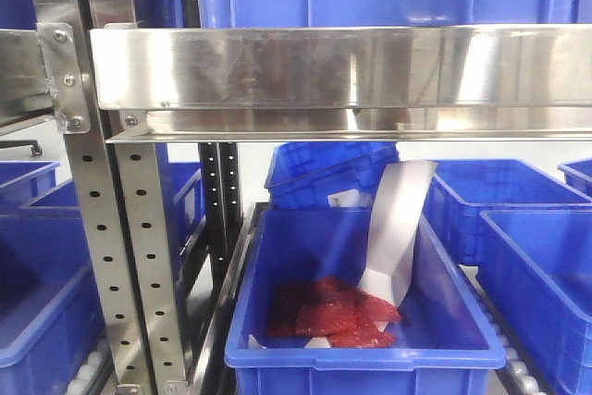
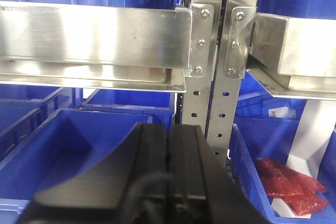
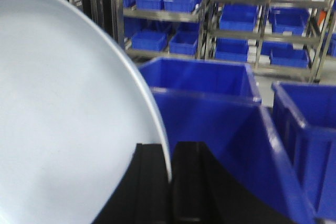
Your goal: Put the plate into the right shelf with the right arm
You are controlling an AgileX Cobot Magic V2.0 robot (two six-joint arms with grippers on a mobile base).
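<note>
Front view: a blue crate (image 1: 361, 339) on the lower level of the right shelf (image 1: 342, 67) holds red packets (image 1: 338, 312) and a tilted white scoop-like sheet (image 1: 398, 228); further blue crates (image 1: 518, 205) stand beside and behind it. The shelf's broad steel rail spans above. Right wrist view: the right gripper (image 3: 172, 182) pinches the plate (image 3: 63, 124) by its rim, edge-on, above an open crate (image 3: 210, 108). Left wrist view: the left gripper (image 2: 169, 166) has its jaws pressed together.

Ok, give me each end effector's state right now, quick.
Left end effector: shut, holding nothing.
Right end effector: shut on the plate, gripping its rim.
</note>
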